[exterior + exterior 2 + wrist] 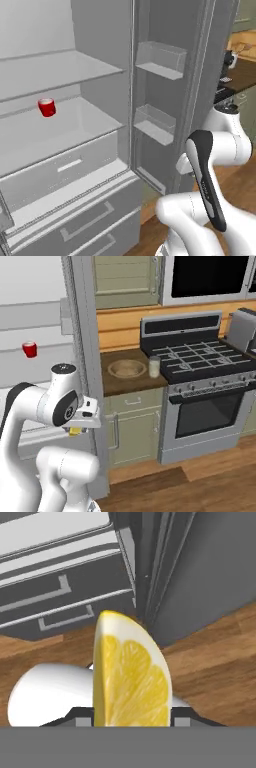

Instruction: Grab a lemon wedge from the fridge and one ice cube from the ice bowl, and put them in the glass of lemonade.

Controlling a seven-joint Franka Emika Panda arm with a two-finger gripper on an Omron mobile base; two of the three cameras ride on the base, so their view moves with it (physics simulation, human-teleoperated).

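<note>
In the hand view my gripper [131, 714] is shut on the lemon wedge [131, 672], a bright yellow slice standing upright between the fingers. From the right base view, the gripper [75, 430] hangs low beside the open fridge [84, 331], pointing down, with a bit of yellow wedge [75, 431] under the hand. On the wooden counter to the right sit the tan ice bowl [127, 376] and, just right of it, the glass of lemonade [154, 367]. The fridge [100, 65] stands open, showing white shelves.
A small red cup [46, 107] [29, 349] stands on a fridge shelf. The fridge's grey drawers [60, 597] and wooden floor [210, 657] lie below the hand. A black stove [200, 358] stands right of the counter, and the open fridge door [200, 75] stands beside my arm.
</note>
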